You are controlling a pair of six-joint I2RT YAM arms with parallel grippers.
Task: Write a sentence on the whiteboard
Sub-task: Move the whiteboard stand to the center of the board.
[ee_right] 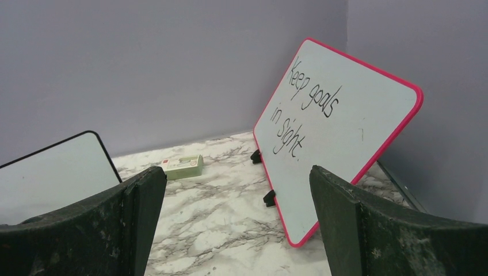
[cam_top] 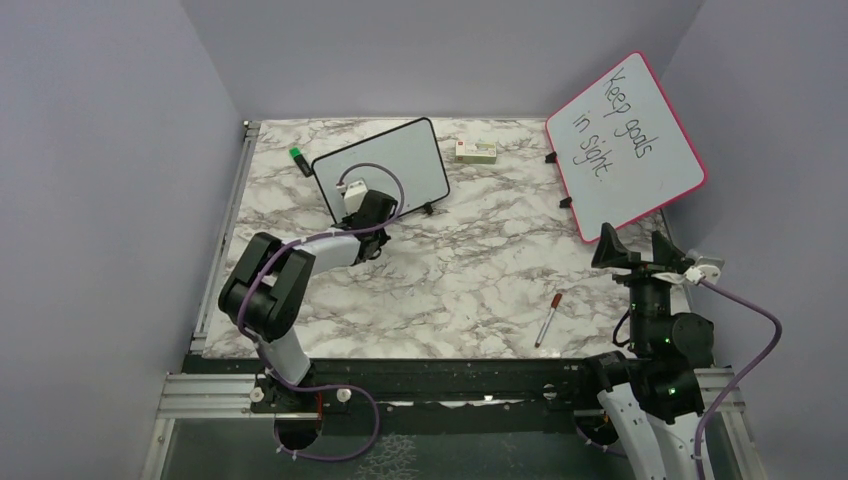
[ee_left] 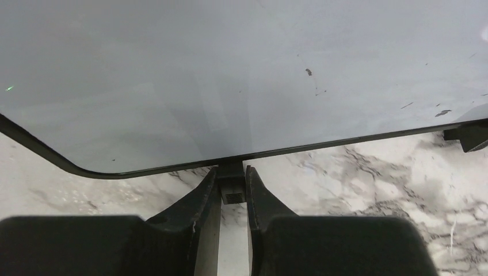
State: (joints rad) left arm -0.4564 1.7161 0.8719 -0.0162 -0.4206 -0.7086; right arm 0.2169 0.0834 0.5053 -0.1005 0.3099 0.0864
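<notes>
Whiteboard (cam_top: 395, 160) stands tilted at back-left of marble table (cam_top: 470, 280); thin black frame, a few dark specks on its face. L gripper (ee_left: 231, 175) sits at its bottom edge, fingers closed in on the small black foot (ee_left: 232, 195) under the frame. R gripper (ee_right: 237, 172) hangs wide apart, holding nothing, at far right by pink-framed board (cam_top: 625, 140) reading "Keep goals in sight". Red-capped marker (cam_top: 547, 318) lies on table nearer R arm. Small box (cam_top: 476, 151) sits just beyond whiteboard's right corner.

Glossy, smooth whiteboard (ee_left: 230, 69); marble-look matt table (cam_top: 450, 280)
</notes>
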